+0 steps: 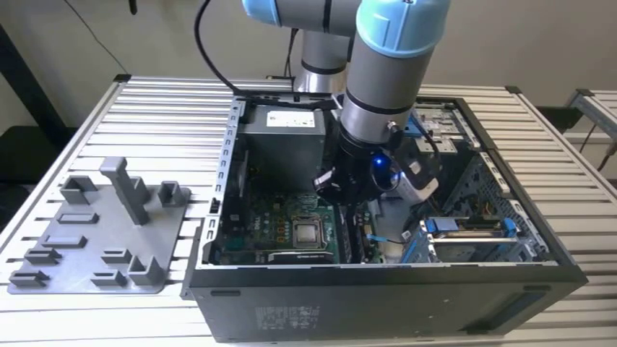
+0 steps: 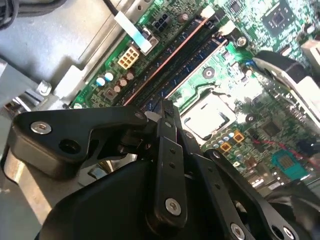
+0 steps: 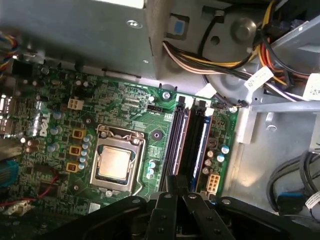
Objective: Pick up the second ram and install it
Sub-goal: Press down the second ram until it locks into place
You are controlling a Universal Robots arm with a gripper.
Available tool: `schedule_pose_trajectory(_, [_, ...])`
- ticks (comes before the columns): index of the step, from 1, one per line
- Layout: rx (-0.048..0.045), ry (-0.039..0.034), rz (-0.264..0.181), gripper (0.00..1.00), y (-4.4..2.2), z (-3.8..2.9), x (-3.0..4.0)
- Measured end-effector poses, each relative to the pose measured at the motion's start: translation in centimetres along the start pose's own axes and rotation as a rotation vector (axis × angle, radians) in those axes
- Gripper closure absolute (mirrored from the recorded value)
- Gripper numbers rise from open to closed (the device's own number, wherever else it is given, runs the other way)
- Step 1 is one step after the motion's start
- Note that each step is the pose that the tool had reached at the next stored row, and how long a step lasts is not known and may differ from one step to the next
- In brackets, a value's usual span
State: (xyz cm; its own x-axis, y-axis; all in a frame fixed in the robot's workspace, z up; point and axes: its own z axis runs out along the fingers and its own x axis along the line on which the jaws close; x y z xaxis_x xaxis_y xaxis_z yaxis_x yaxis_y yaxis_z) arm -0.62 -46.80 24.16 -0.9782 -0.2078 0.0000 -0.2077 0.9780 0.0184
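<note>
Arm (image 1: 386, 79) reaches down into the open case (image 1: 386, 289) on the counter (image 1: 144, 123); hand (image 2: 167, 112) hovers low over the memory slots (image 3: 187, 140), fingers together. The ram (image 3: 176, 142) looks seated, long axis along the slots, beside the socket (image 3: 116, 164); seating step, I judge.

A bench (image 1: 164, 116) of pale metal slats carried the work. On it stood an open black computer case (image 1: 386, 300), its side off, taking up the middle and the exterior view's right. A grey fixture tray (image 1: 97, 246) with upright posts lay flat on the slats just beside the case, on the exterior view's left.
</note>
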Motion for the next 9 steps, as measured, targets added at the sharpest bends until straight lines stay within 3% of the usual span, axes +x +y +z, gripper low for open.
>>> schedule_pose_trajectory(9, [0.0000, 0.0027, -0.142, 0.89, 0.00, 0.00, 0.00])
